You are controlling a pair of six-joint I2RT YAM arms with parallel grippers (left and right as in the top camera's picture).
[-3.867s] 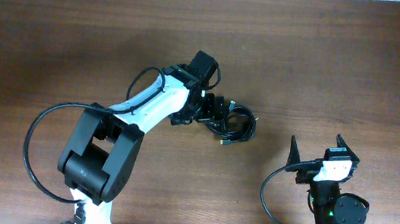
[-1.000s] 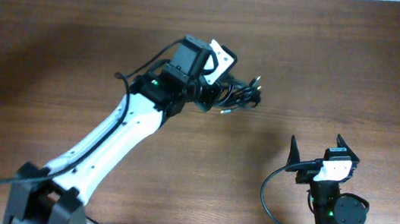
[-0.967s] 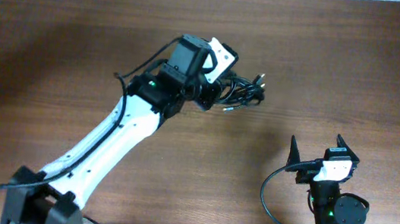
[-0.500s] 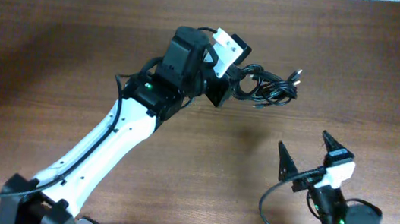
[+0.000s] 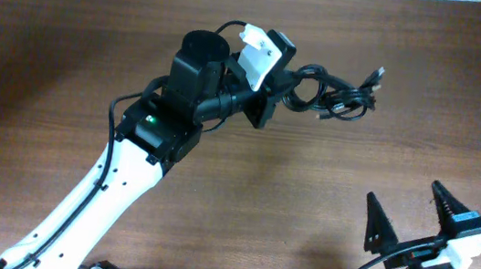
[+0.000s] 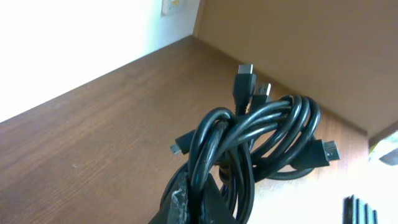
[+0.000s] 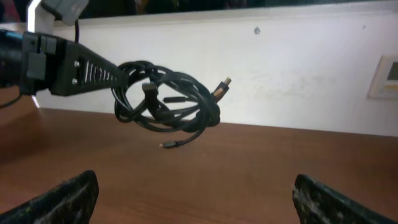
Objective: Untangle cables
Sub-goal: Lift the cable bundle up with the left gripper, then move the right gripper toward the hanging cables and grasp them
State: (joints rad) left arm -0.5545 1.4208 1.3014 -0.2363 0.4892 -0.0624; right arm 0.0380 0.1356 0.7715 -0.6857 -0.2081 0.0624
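The brown wooden table [image 5: 48,56] fills the overhead view, and a white wall [image 7: 298,74] stands behind its far edge. The left arm [image 5: 125,175], white with black joints, reaches from the near edge up toward the middle of the far edge. The right claw [image 5: 404,197] sits near the near right corner with its two dark fingers [image 5: 379,227] spread wide and nothing between them. In its own wrist view these fingers [image 7: 68,196] show only at the bottom corners.

The left claw [image 5: 274,85] is clamped tight on the cables [image 5: 328,95], gripping one side of the bundle. The cables are black cords wound into a knotted coil of several overlapping loops [image 6: 261,137]. The coil sticks out from the claw toward the right edge. Seen from the right wrist, the bundle [image 7: 168,102] hangs in the air, clear above the table.

Several plug ends poke out of the coil. One flat plug [image 6: 244,81] points upward, a gold-tipped one [image 7: 222,86] angles outward, and a tiny one [image 7: 165,145] dangles lowest.
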